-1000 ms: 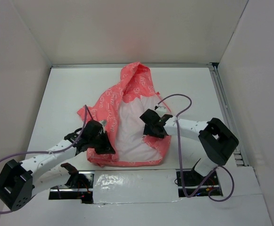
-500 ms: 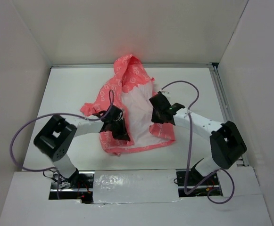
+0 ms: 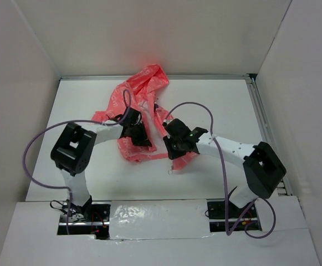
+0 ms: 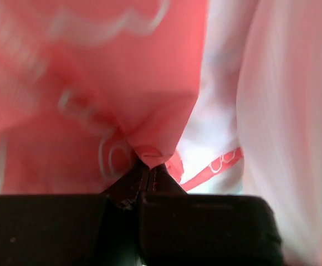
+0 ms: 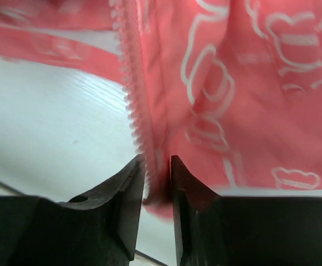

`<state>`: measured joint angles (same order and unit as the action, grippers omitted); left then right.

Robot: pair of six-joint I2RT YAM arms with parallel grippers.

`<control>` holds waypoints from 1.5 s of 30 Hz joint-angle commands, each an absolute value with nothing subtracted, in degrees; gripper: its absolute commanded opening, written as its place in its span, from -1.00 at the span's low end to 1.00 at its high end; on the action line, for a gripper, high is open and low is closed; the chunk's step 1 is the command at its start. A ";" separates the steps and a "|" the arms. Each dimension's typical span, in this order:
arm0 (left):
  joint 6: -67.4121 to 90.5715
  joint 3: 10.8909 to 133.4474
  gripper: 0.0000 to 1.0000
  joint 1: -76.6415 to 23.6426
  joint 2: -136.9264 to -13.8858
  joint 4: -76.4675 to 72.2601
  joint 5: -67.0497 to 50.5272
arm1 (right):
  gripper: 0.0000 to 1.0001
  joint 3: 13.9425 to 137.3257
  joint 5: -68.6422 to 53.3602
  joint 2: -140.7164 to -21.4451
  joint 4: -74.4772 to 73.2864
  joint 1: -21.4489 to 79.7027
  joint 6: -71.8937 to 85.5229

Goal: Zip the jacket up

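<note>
Jacket [image 3: 148,78] bunched at the far middle of the table [image 3: 221,105], held between both grippers.
I see the left gripper [image 4: 144,167] pinched tight on a pink fold; the right gripper [image 5: 156,169] nips the zipper edge [image 5: 128,83].

Table [image 3: 221,105]: white and flat, faint wood grain seen close up.
Surround: plain white walls [image 3: 149,39] on the left, far and right sides.
Right edge: a metal rail [image 3: 263,127] runs along it.
Near edge: a white cover panel [image 3: 161,238] with a shiny taped strip and two dark cut-outs [image 3: 83,216].
Lying on it: the jacket [image 3: 149,77], coral-pink with white print, crumpled from the far middle toward the centre.
Jacket's edge: pale zipper teeth [image 5: 128,83] just over the tabletop.
</note>
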<state>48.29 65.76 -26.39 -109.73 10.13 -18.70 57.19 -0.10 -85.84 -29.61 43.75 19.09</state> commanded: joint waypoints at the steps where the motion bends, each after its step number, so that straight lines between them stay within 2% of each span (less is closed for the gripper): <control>1: 46.14 57.52 -1.00 -25.40 -100.13 11.08 -15.03 | -0.32 55.64 3.52 -88.50 -30.51 45.52 20.48; 2: 46.23 55.74 -1.00 -25.49 -95.93 11.16 -14.51 | -0.09 55.37 3.43 -88.94 -28.58 46.48 21.00; 8: 48.86 42.83 -1.00 -26.80 -82.65 13.54 -12.93 | 0.08 55.90 6.76 -92.19 -25.93 50.01 23.55; 9: 49.74 40.19 -1.00 -27.24 -80.01 13.10 -12.66 | 0.23 55.46 5.38 -90.98 -23.93 51.92 23.29; 11: 49.92 38.60 -1.00 -27.33 -77.62 12.66 -12.74 | 0.27 54.15 4.40 -89.84 -22.95 52.81 22.50; 12: 50.18 37.80 -1.00 -27.68 -76.65 12.66 -12.48 | 0.41 53.44 4.05 -88.78 -22.24 54.91 22.59; 13: 50.36 37.27 -1.00 -27.69 -75.07 12.74 -12.39 | 0.44 52.65 3.61 -85.81 -20.84 55.80 22.76; 15: 50.89 36.21 -1.00 -28.04 -73.75 12.92 -11.52 | 0.74 49.67 3.25 -82.28 -18.99 58.08 23.37; 20: 50.28 34.02 -1.00 -28.65 -70.14 11.08 -12.48 | 1.00 44.39 6.93 -75.67 -17.57 58.53 31.80; 25: 48.87 33.23 -1.00 -28.92 -68.12 10.37 -12.57 | 0.87 43.42 12.40 -76.90 -21.01 60.64 40.42; 28: 48.34 32.34 -1.00 -29.09 -67.33 8.88 -13.71 | 0.73 43.42 13.26 -79.36 -18.99 61.26 42.80; 29: 48.25 32.17 -1.00 -29.09 -67.24 8.70 -13.97 | 0.61 43.50 13.71 -80.24 -18.98 61.26 43.41; 34: 48.08 30.85 -1.00 -29.44 -66.53 7.91 -14.41 | 0.45 42.54 14.15 -83.40 -15.48 62.05 44.47; 38: 48.08 30.59 -1.00 -29.62 -66.09 7.65 -14.50 | 0.25 42.71 16.34 -86.12 -13.63 62.14 45.27; 42: 47.64 30.67 -1.00 -29.71 -65.92 7.65 -14.68 | 0.21 43.77 16.61 -88.24 -14.24 62.58 45.44; 45: 47.46 30.67 -1.00 -29.79 -66.09 7.21 -14.76 | 0.31 43.59 17.05 -88.51 -14.68 63.72 45.44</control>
